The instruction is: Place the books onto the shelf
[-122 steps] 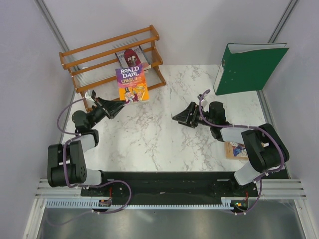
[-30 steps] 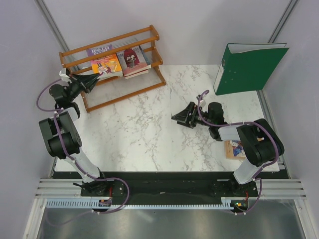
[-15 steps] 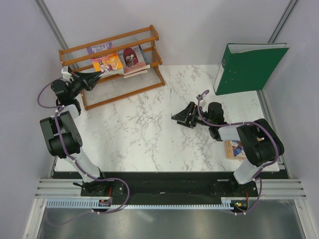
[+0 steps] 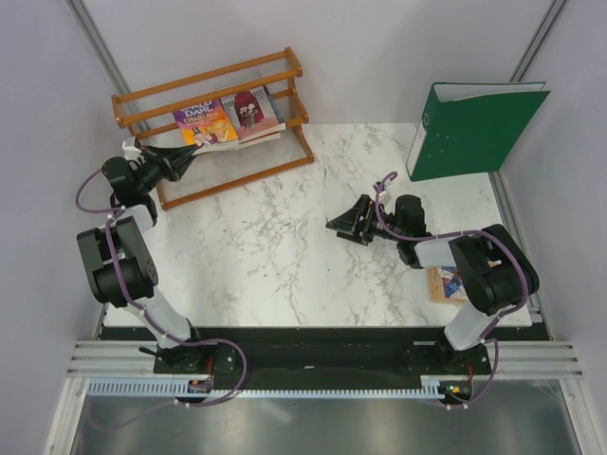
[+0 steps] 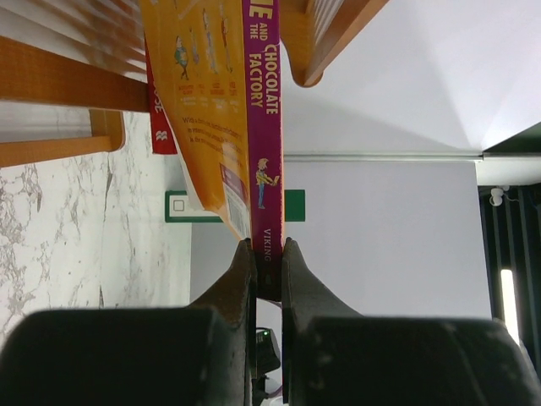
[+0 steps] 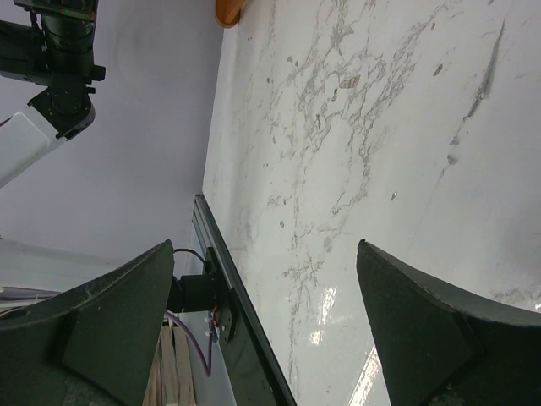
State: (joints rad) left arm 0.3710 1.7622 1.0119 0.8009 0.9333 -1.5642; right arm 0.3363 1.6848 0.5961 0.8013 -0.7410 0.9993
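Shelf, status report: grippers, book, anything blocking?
Left gripper shut on the yellow-purple book, at the shelf. Right gripper open, empty, over the table. Maroon book alongside, not blocking.

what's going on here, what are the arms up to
The left gripper is shut on the spine of a yellow-purple book, holding it at the wooden shelf beside a pink-maroon book that already lies there. The right gripper hangs open over the marble table, holding nothing. One more book lies on the table, partly hidden under the right arm, and a green binder stands at the far right.
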